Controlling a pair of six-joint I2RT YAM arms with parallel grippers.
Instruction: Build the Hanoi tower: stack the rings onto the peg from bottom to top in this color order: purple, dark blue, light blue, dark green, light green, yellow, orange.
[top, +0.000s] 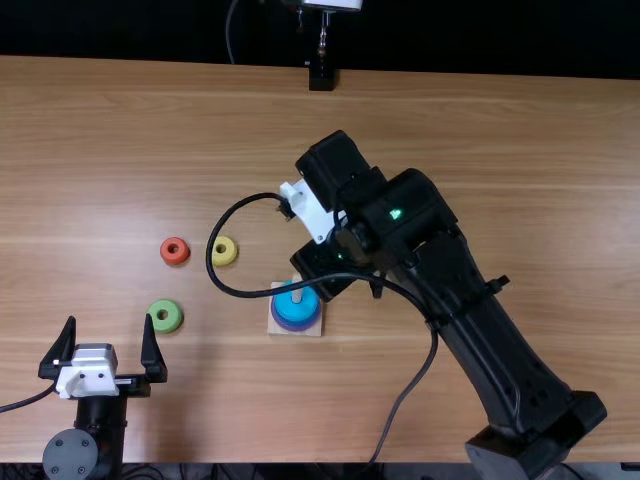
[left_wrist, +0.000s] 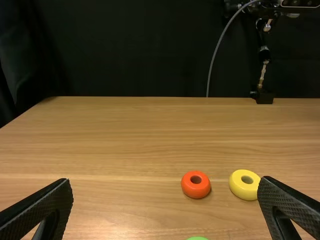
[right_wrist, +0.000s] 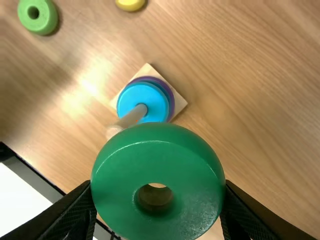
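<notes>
Holding the thick dark green ring (right_wrist: 157, 165) near the wooden peg (top: 297, 292): your right gripper (top: 312, 212) | fingers wide, top view, peg's 9 o'clock: your left gripper (top: 110, 320) | 9 o'clock: light green ring (top: 166, 304) | 10 o'clock: orange ring (top: 175, 261), yellow ring (top: 224, 261)

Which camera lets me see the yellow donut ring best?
The left wrist view: the round, glossy yellow ring looks big there and nearly whole, with its hole easy to see. The top view shows its hole too, but the ring looks much smaller. The right wrist view shows just part of it, cut off at the edge.
</notes>
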